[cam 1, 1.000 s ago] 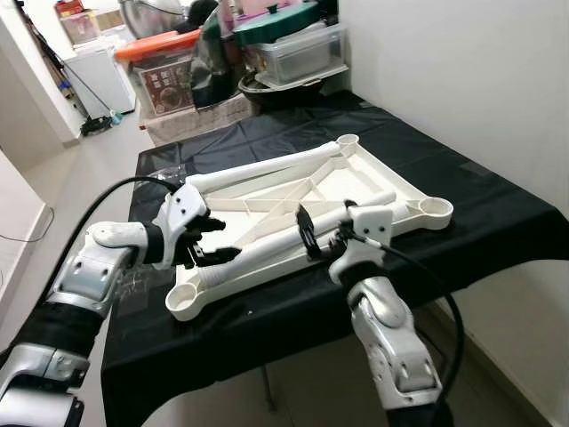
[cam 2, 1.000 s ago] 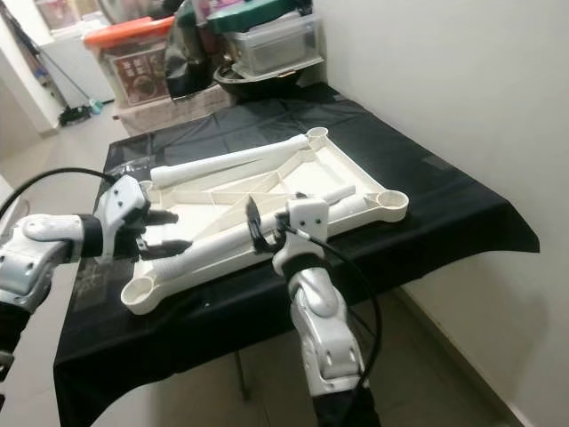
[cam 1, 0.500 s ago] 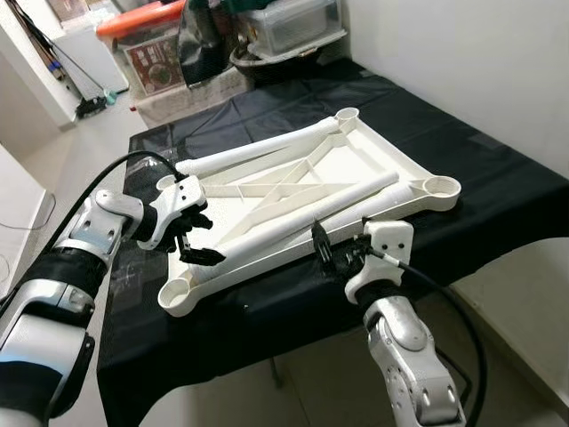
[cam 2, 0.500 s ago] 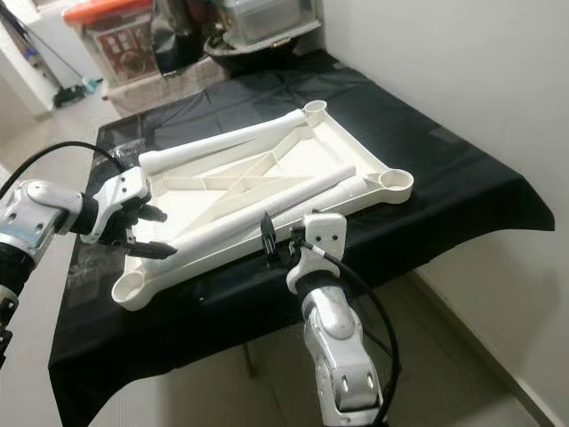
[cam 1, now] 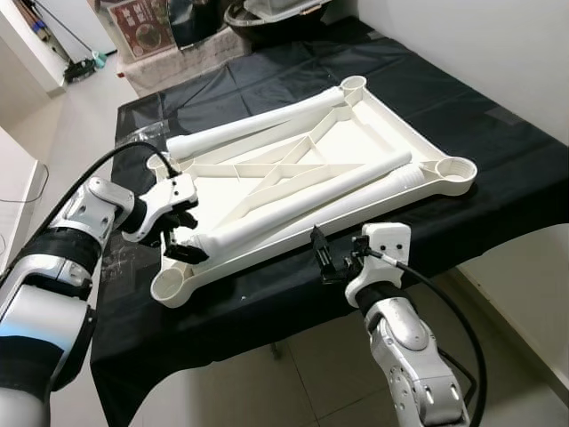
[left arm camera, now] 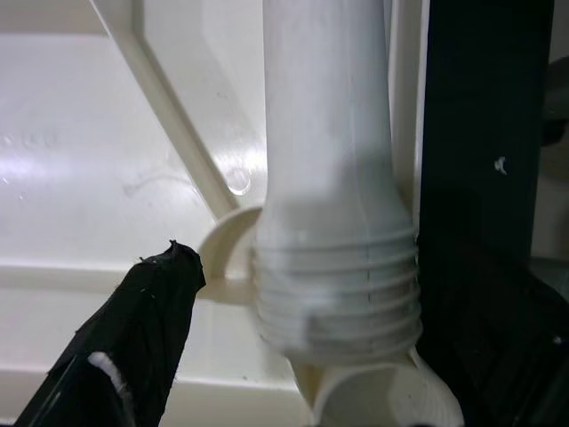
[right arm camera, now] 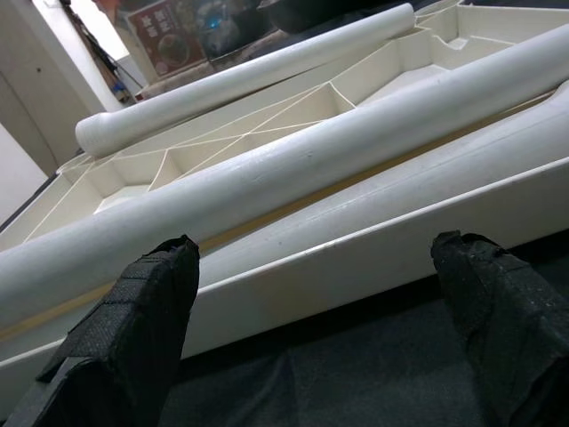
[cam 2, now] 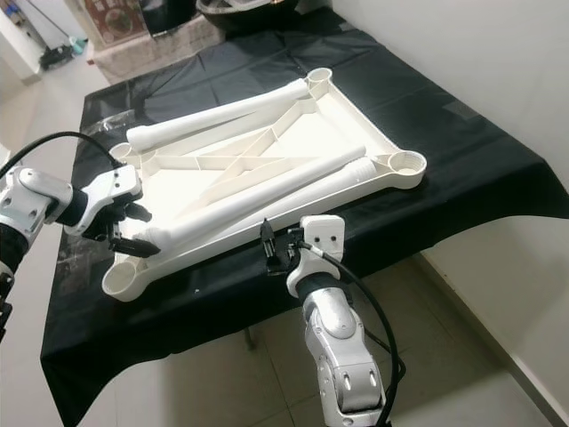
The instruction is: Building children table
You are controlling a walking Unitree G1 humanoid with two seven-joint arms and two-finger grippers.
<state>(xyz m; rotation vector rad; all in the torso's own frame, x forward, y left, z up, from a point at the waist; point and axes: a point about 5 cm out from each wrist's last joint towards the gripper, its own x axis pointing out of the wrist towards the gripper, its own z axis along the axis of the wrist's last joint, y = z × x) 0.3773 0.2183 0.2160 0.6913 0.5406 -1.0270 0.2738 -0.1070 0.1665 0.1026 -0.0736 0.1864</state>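
1. Left gripper (cam 1: 182, 246) sits at the threaded end of the near table leg (cam 1: 302, 206), fingers spread either side of it, not clamped. One finger (left arm camera: 133, 338) is clearly off the plastic; the other runs alongside the threads. Looks positioned to steer that end toward the corner socket (cam 1: 169, 286) just beside it.
2. White tabletop (cam 1: 356, 133) lies upside down on the black cloth (cam 1: 498, 169), ribs up, so the sockets are reachable. At least three legs lie loose inside it: the near one diagonal, another beside it, the far leg (cam 1: 258, 124) along the back edge.
3. Right gripper (cam 1: 331, 264) hangs off the table's front edge, jaws wide, holding nothing, pointed at the tabletop's side wall. Probably free to brace the frame.
4. No leg seated yet; early in the build.
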